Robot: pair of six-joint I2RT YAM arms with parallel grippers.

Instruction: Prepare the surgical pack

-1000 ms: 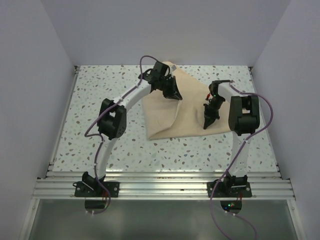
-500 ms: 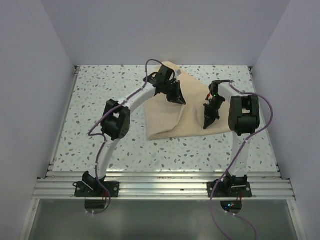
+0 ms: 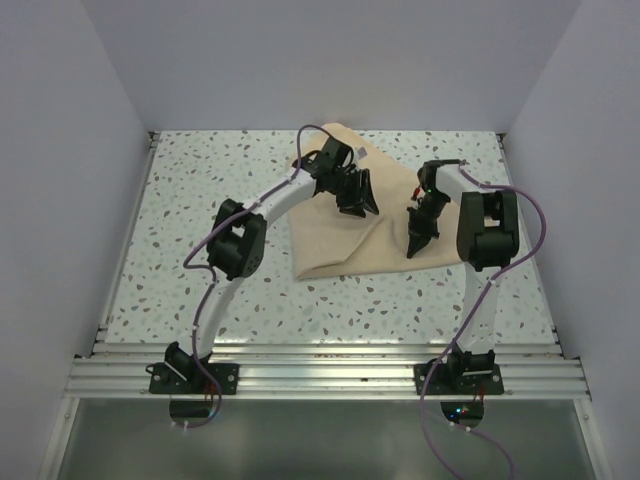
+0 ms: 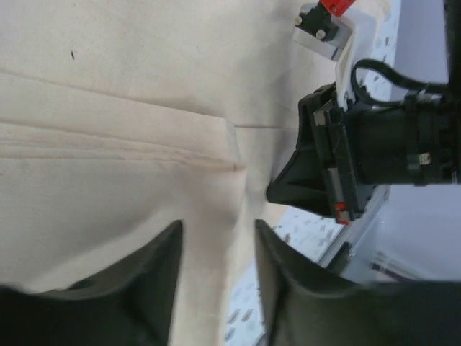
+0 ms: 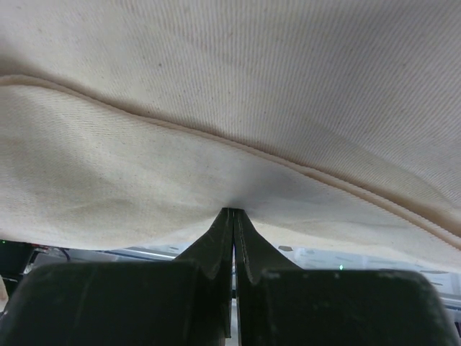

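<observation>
From above, the tan wrap sheet (image 3: 335, 240) lies folded on the speckled table (image 3: 200, 210), at about 1 o'clock from the table's middle, with one corner pointing to 12 o'clock. The left gripper (image 3: 358, 205) hangs over about the middle of the sheet, while the right gripper (image 3: 418, 245) points down onto the sheet near its lower edge, at about 5 o'clock. In the left wrist view, the left gripper (image 4: 216, 229) has its two fingers spread, nothing between them but the wrap sheet (image 4: 130, 86) below, whose overlapping folded edges run across the frame; the right gripper (image 4: 272, 193) shows at 3 o'clock with its tip down on the cloth. In the right wrist view, the right gripper (image 5: 233, 213) has its fingers pressed tightly together, their tips touching the wrap sheet (image 5: 252, 86) just below a hemmed edge; whether any cloth is caught between them cannot be told
</observation>
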